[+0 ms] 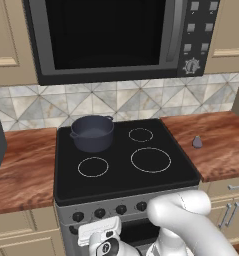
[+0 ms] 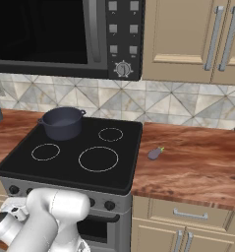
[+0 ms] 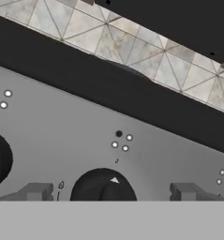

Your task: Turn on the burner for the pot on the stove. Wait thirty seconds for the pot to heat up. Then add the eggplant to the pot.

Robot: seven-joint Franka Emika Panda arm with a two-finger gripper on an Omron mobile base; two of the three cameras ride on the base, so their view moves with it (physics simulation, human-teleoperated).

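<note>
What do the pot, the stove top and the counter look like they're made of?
The pot looks like dark blue-grey metal with a matte finish, no shine. The stove top seems to be smooth black glass printed with white rings. The counter looks like polished reddish-brown wood, going by its streaky grain, though it could be a veneer.

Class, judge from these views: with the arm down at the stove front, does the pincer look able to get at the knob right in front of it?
Probably yes. The pincer stands open with its fingertips either side of the knob, and nothing sits between them on the stove front.
</note>
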